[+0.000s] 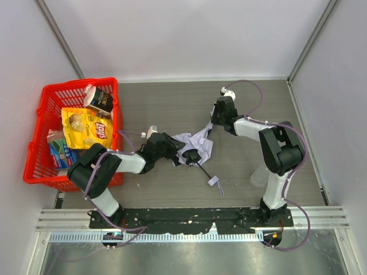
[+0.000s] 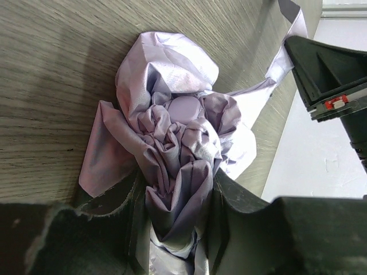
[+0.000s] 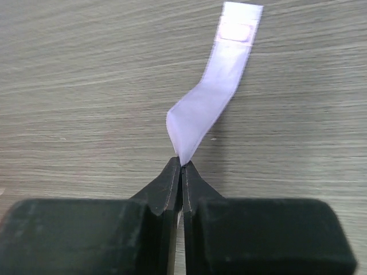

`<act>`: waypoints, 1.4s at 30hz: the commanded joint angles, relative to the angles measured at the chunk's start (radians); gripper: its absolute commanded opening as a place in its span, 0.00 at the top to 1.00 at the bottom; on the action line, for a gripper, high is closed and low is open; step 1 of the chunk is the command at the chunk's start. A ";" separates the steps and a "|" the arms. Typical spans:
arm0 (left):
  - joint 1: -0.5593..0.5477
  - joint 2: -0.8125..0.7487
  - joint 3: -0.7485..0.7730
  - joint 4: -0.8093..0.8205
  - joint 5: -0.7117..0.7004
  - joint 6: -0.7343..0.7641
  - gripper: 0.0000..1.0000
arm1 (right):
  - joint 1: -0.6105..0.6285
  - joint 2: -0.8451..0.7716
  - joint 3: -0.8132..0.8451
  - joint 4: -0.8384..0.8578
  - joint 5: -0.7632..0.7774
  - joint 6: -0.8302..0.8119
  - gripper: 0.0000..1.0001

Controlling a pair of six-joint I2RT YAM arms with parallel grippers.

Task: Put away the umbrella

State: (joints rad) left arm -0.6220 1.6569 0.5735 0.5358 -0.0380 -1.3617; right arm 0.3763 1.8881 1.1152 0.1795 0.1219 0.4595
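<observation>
The umbrella (image 1: 198,142) lies half collapsed in the middle of the table, its pale lavender canopy crumpled. Its thin black shaft (image 1: 201,168) runs toward me to the small grey handle (image 1: 213,181). My left gripper (image 1: 179,152) is shut on a bunched fold of the canopy (image 2: 172,132), with fabric squeezed between its fingers (image 2: 229,195). My right gripper (image 1: 213,124) is shut on the canopy's flat lavender closure strap (image 3: 212,97), pinching it at the fingertips (image 3: 172,177) just above the table. The right gripper also shows in the left wrist view (image 2: 327,69).
A red plastic basket (image 1: 41,117) stands at the left edge. It holds a yellow chips bag (image 1: 86,127), a dark cup (image 1: 101,101) and a blue-green packet (image 1: 60,150). A translucent object (image 1: 258,177) sits by the right arm's base. White walls enclose the table.
</observation>
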 commanded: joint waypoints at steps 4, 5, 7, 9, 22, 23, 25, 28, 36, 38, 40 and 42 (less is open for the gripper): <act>0.004 0.006 0.008 -0.234 -0.079 0.024 1.00 | -0.030 0.028 0.288 -0.486 0.154 -0.248 0.61; 0.005 0.007 0.005 -0.234 -0.076 0.015 1.00 | -0.028 0.010 0.291 -0.536 0.139 -0.269 0.59; 0.004 0.012 0.002 -0.234 -0.068 0.001 1.00 | -0.014 -0.079 0.243 -0.545 0.134 -0.275 0.47; 0.004 0.018 0.009 -0.258 -0.066 -0.010 1.00 | 0.030 -0.203 0.134 -0.456 0.104 -0.335 0.42; -0.008 0.060 0.120 -0.487 -0.102 -0.027 1.00 | 0.512 -0.428 -0.362 0.173 0.035 -0.639 0.23; -0.010 0.064 0.129 -0.494 -0.097 -0.027 1.00 | 0.519 -0.402 -0.344 0.176 0.016 -0.644 0.23; -0.008 0.070 0.146 -0.517 -0.089 -0.022 1.00 | 0.529 -0.350 -0.322 0.175 0.010 -0.662 0.23; -0.010 0.073 0.157 -0.533 -0.094 -0.020 1.00 | 0.533 -0.296 -0.325 0.204 0.019 -0.664 0.23; -0.010 0.066 0.163 -0.533 -0.080 -0.007 1.00 | 0.553 -0.123 -0.293 0.247 0.273 -0.631 0.44; -0.010 0.058 0.157 -0.521 -0.082 0.001 1.00 | 0.553 -0.095 -0.279 0.227 0.324 -0.621 0.58; -0.008 0.053 0.146 -0.493 -0.077 0.006 1.00 | 0.553 -0.072 -0.269 0.196 0.335 -0.601 0.72; -0.008 0.046 0.135 -0.447 -0.060 0.029 1.00 | 0.553 -0.051 -0.264 0.161 0.332 -0.547 0.91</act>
State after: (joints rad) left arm -0.6289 1.6802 0.7570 0.1928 -0.0830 -1.4059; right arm 0.9440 1.7828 0.8131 0.3790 0.3435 -0.1493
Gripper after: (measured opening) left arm 0.362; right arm 0.354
